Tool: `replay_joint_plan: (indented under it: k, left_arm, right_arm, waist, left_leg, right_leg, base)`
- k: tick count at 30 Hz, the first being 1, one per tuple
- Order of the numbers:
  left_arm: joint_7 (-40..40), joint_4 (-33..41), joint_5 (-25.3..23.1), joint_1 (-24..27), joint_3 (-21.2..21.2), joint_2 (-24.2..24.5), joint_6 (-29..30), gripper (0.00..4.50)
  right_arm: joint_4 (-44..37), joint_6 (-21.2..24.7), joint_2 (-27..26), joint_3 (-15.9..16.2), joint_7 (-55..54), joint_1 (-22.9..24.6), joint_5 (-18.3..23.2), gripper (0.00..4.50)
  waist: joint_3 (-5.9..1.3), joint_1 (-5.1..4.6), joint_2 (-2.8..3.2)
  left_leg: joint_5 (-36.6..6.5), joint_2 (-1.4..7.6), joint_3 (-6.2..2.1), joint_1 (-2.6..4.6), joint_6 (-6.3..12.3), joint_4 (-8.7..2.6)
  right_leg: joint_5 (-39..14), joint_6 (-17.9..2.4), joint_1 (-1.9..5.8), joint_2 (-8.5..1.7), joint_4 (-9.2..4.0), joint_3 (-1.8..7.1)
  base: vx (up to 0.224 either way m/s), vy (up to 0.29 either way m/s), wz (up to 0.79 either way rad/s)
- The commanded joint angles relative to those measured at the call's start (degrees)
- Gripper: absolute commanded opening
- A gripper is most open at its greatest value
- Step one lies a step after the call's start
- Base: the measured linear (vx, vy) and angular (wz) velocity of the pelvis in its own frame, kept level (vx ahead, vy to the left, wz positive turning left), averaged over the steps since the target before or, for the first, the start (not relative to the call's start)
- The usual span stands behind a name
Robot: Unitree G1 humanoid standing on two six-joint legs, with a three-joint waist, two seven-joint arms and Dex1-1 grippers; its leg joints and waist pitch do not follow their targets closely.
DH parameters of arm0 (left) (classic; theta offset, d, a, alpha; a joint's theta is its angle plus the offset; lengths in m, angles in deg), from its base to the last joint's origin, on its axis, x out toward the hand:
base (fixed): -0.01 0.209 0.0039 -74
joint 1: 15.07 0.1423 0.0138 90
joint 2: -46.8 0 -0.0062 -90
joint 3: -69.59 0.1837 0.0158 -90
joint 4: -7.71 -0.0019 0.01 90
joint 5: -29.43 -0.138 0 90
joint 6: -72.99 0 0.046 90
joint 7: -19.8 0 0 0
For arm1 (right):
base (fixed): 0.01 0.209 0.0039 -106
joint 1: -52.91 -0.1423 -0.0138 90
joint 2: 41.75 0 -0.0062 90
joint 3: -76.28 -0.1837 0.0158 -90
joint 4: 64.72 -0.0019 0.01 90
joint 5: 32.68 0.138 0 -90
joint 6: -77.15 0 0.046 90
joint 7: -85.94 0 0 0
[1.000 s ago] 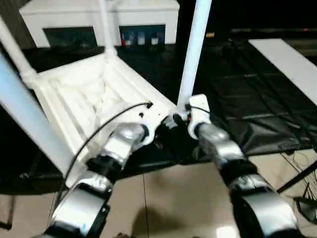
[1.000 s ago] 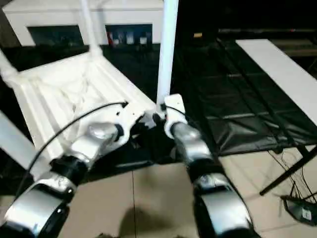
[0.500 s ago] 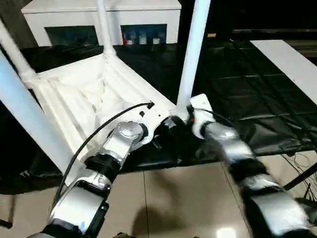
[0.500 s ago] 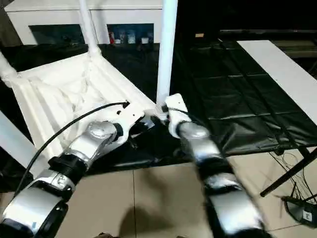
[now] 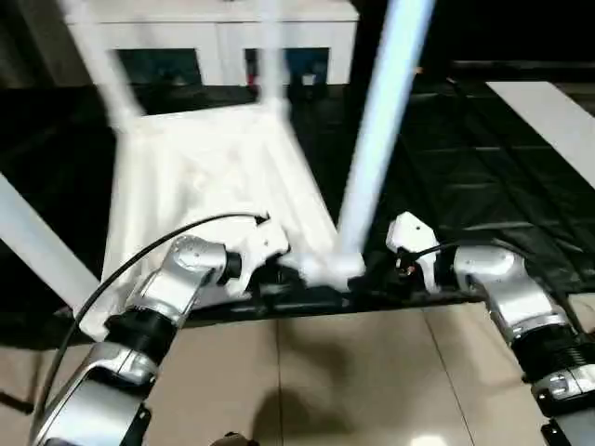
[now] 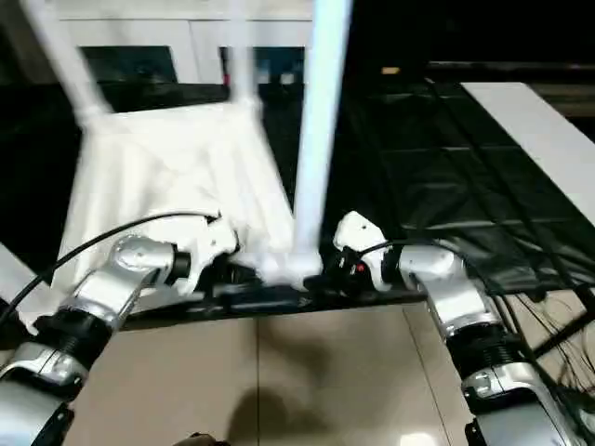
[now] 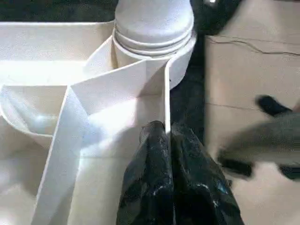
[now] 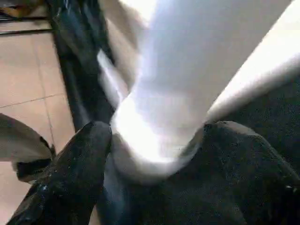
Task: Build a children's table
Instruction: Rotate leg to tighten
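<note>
Left eye view shows you the white plastic rectangular table top (image 5: 204,186) lying upside down, ribbed underside up, on the black-covered tabletop (image 5: 483,177), its near edge at the tabletop's front edge above the tan tiled floor (image 5: 353,372). Long white tapered round legs stand up from its corner sockets; the near right leg (image 5: 381,130) rises from the rounded corner socket (image 5: 330,268) closest to you, and two more legs (image 5: 98,65) rise at the far corners. Your left gripper (image 7: 168,140) sits at the near edge just left of that socket, and in the left wrist view its black fingers (image 7: 150,159) are pressed together with a thin upright white rib (image 7: 165,98) of the top running into the seam between their tips. Your right gripper (image 8: 157,129) is just right of the same socket; in the right wrist view its fingers (image 8: 79,164) stand wide apart on either side of the leg's base, close to it, though you cannot tell whether they touch. A white cabinet with glass doors (image 5: 223,46) stands behind the tabletop.
</note>
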Motion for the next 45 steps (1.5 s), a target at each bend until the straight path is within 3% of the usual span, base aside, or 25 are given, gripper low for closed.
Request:
replay_joint_plan:
  k: [1, 6, 13, 17, 30, 35, 39, 40, 41, 43, 44, 45]
  left_arm:
    - [-2.69, 0.71, 0.17, 0.01, 2.41, -0.69, -1.28, 0.0]
    - [-3.61, 2.0, 0.5, 0.42, 1.95, 0.18, -0.37, 0.0]
    - [-3.59, 2.62, 0.4, 0.67, 1.7, 0.41, -0.2, 0.0]
    - [-3.23, 2.56, 0.18, 0.67, 1.44, 0.51, -0.25, 0.0]
    - [-3.16, 2.57, 0.09, 0.64, 1.3, 0.68, -0.15, 0.0]
    - [-2.83, 2.59, 0.11, 0.71, 1.11, 0.67, -0.2, 0.0]
    - [7.38, -1.31, -0.14, -1.16, -2.43, -2.98, 0.77, 0.0]
    - [10.85, -3.0, -0.46, -2.09, -3.3, -4.23, 1.57, 0.0]
    - [10.85, -3.0, -0.46, -2.09, -3.3, -4.23, 1.57, 0.0]
    - [15.22, -5.36, -1.0, -3.46, -4.14, -5.77, 2.82, 0.0]
    - [17.14, -6.52, -1.25, -4.11, -4.47, -6.43, 3.24, 0.0]
    - [20.25, -8.2, -1.51, -5.13, -5.05, -7.56, 3.71, 0.0]
  right_arm:
    - [-1.89, 0.41, 0.59, 0.26, 2.12, 0.23, 0.77, 3.71]
    - [-3.2, 1.73, 1.14, 1.3, 4.64, 0.97, 1.77, 3.71]
    - [-2.76, 1.24, 1.77, 2.09, 6.29, 1.04, 0.58, 3.71]
    - [-1.06, 1.39, 1.56, 2.07, 5.97, 0.21, 0.1, 3.71]
    - [0.73, 2.12, 0.73, 1.93, 5.51, -0.75, -0.06, 2.63]
    - [1.11, 2.06, 0.14, 1.57, 4.48, -0.76, 0.08, 2.56]
    - [6.2, 3.65, -5.48, -1.54, -10.37, -2.45, -1.62, 2.55]
    - [7.57, 4.62, -7.38, -2.4, -15.38, -2.92, -2.16, 2.54]
    - [7.57, 4.62, -7.38, -2.4, -15.38, -2.92, -2.16, 2.54]
    - [9.16, 5.96, -10.09, -3.82, -22.47, -3.63, -2.59, 2.53]
    - [9.86, 6.79, -11.38, -4.56, -25.74, -4.0, -2.65, 2.53]
    - [11.08, 8.08, -13.2, -5.56, -31.14, -4.66, -3.06, 2.52]
  waist:
    - [-4.08, -0.41, -0.4]
    - [-4.02, -0.73, -0.78]
    - [-4.26, -0.68, -0.89]
    - [-4.14, -0.68, -0.92]
    - [-4.23, -0.68, -0.84]
    - [-4.24, -0.69, -0.88]
    - [-4.07, -1.39, -0.92]
    - [-3.93, -1.77, -1.19]
    - [-3.94, -2.32, -1.09]
    - [-3.92, -2.72, -1.13]
    - [-3.86, -2.99, -1.02]
    - [-3.96, -3.11, -1.19]
  left_leg:
    - [-13.2, 4.28, -2.15, 2.3, 2.73, -4.41]
    - [-14.37, 4.18, -2.54, 1.87, 1.73, -4.73]
    - [-9.92, 4.09, -2.36, 1.58, 3.6, -4.3]
    - [-11.25, 4.09, -2.36, 1.65, 3.28, -4.34]
    - [-10.74, 4.08, -2.36, 1.63, 3.22, -4.3]
    - [-10.65, 4.04, -2.34, 1.64, 3.22, -4.25]
    - [-12.23, 3.86, -2.36, 1.54, 2.22, -4.38]
    - [-13.35, 3.7, -2.56, 1.61, 1.17, -4.58]
    - [-14.4, 3.62, -2.81, 1.61, 0.19, -4.69]
    - [-14.95, 3.69, -2.93, 1.49, 0.09, -4.73]
    - [-15.47, 3.66, -2.81, 1.76, -0.08, -4.71]
    - [-15.26, 3.5, -2.79, 1.72, -0.07, -4.63]
  right_leg:
    - [-11.3, -14.84, 1.5, -3.69, -4.13, 2.62]
    - [-14.09, -13.66, 1.93, -4.05, -4.24, 2.6]
    - [-9.43, -14.61, 2.01, -3.93, -3.72, 2.52]
    - [-11.83, -14.37, 1.98, -4.03, -4.03, 2.55]
    - [-10.81, -14.57, 2.06, -3.94, -3.83, 2.5]
    - [-10.95, -14.54, 2.04, -3.96, -3.85, 2.5]
    - [-13.11, -14.39, 1.75, -3.87, -4.08, 2.56]
    - [-15.76, -13.79, 1.89, -3.9, -4.47, 2.46]
    - [-18.31, -12.96, 1.92, -4.02, -4.57, 2.38]
    - [-19.7, -11.92, 2.04, -4.15, -4.9, 2.4]
    - [-19.92, -11.78, 1.57, -4.0, -5.05, 2.56]
    - [-19.67, -11.83, 1.65, -3.95, -5.02, 2.53]
  base:
    - [0.0, 0.0, 0.0]
    - [0.0, 0.0, 0.0]
    - [0.0, 0.0, 0.0]
    - [0.0, 0.0, 0.0]
    - [0.0, 0.0, 0.0]
    - [0.0, 0.0, 0.0]
    - [0.0, 0.0, 0.0]
    - [0.0, 0.0, 0.0]
    - [0.0, 0.0, 0.0]
    - [0.0, 0.0, 0.0]
    - [0.0, 0.0, 0.0]
    - [0.0, 0.0, 0.0]
